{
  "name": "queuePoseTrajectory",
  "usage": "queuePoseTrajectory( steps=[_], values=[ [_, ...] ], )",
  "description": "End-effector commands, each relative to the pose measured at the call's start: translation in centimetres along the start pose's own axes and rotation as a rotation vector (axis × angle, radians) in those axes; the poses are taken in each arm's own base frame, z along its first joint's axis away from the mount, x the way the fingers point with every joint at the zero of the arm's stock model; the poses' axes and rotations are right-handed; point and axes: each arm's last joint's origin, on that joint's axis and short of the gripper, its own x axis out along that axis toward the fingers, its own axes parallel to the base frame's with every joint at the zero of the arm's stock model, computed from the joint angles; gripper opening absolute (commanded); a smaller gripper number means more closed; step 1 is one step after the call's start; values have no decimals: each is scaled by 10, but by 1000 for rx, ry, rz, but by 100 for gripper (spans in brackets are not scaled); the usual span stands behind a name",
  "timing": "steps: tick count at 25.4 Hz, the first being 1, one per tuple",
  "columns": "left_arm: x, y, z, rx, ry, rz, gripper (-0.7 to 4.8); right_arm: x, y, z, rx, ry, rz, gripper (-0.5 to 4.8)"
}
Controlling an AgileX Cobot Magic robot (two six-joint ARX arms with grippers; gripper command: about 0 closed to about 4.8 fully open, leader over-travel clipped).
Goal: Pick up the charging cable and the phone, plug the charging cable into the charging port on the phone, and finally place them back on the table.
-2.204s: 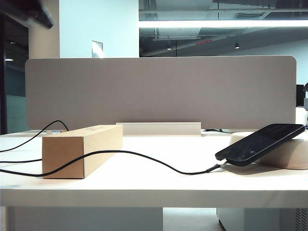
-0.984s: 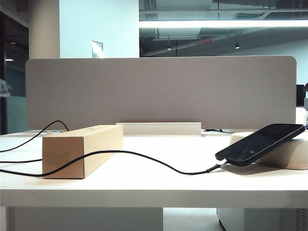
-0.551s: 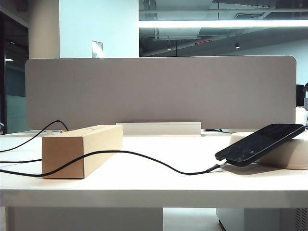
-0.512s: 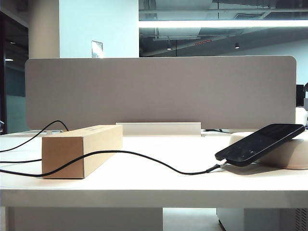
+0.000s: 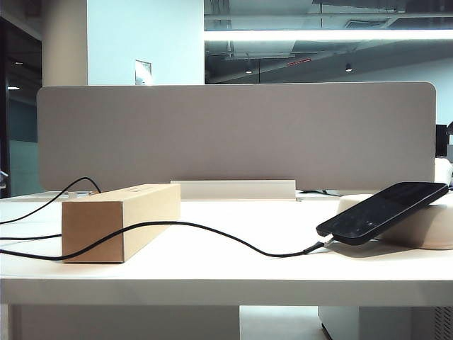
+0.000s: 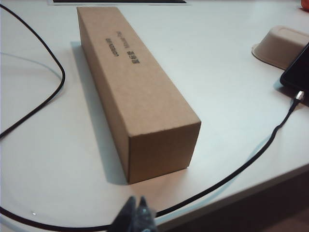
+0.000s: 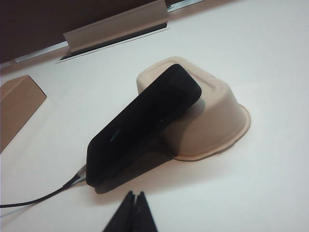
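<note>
Cable plugged into phone, the cable lying on the worktop (image 5: 233, 273).
Left gripper (image 6: 136, 212), fingers together, hangs near the cardboard box (image 6: 135, 92); the charging cable (image 5: 212, 231) runs past it into the phone (image 5: 383, 210), propped on the upturned cream tray (image 7: 212, 125); right gripper (image 7: 133, 207), fingers together, hovers just before the phone.

Bright overhead light, soft shadows, sharp focus.

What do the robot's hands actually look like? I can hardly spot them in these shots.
Very little shows. In each wrist view only the fingertips appear: the left hand and the right hand each end in two thin, black, pointed fingers, pressed together into a narrow wedge. No cables, markings or arm segments are clearly visible, and the exterior view shows no recognisable arm.
</note>
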Motion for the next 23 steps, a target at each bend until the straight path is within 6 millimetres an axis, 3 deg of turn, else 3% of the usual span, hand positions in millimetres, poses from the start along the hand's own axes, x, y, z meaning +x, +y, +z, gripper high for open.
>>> queuePoseTrajectory(
  steps=[1, 7, 16, 23],
  values=[
    [0, 0, 2, 2, -12, 1, -6, 0, 0, 0, -5, -5, 3, 0],
    [-1, 0, 2, 10, -16, 5, -6, 0, 0, 0, -5, -5, 2, 0],
    [-16, 21, 14, 28, -182, 236, -5, 0, 0, 0, -5, -5, 2, 0],
    [-26, 30, 13, 45, -202, 348, -5, 0, 0, 0, -5, -5, 2, 0]
  ],
)
